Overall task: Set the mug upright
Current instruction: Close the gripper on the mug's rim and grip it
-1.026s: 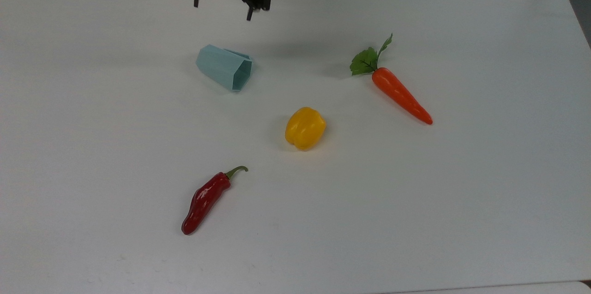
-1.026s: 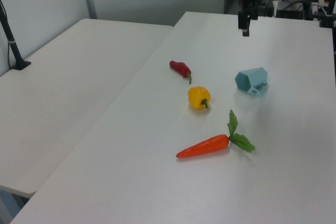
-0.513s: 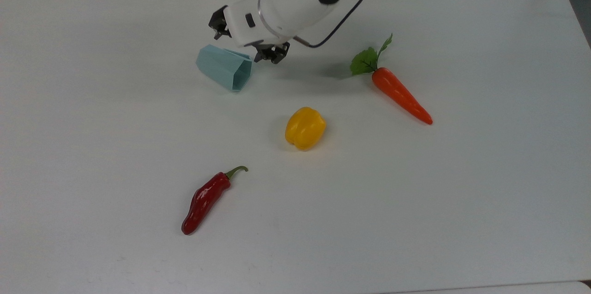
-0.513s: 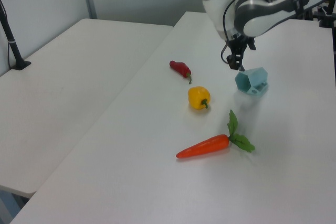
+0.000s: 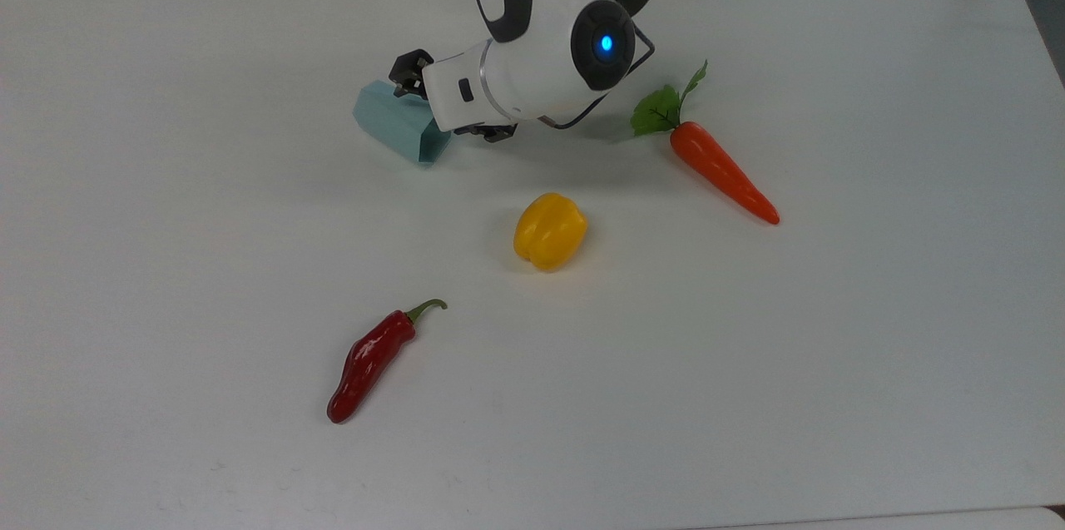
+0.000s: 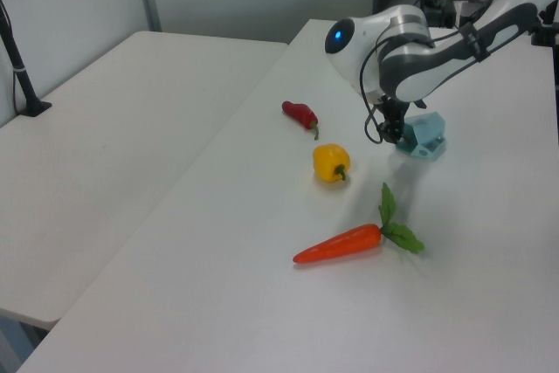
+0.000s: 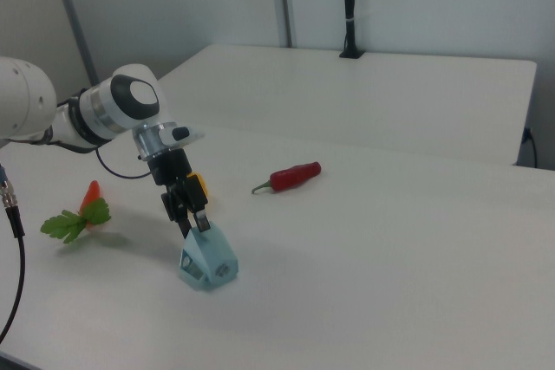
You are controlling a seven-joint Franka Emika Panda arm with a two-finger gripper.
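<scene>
Top view, left to right: mug (image 5: 398,121) lies on its side on the table (image 5: 166,264), long axis roughly along the view, base to the top view's left, open rim to the top view's right. Gripper (image 7: 192,218) is down at that rim end; finger spread I cannot tell. Chili (image 5: 370,359), yellow pepper (image 5: 550,230) and carrot (image 5: 722,172) sit well apart from the mug, so there's probably room to tip it up.

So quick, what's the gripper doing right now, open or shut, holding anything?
Gripper: open, fingers straddling the rim of the pale blue faceted plastic mug, which lies on its side; not clamped yet.
</scene>
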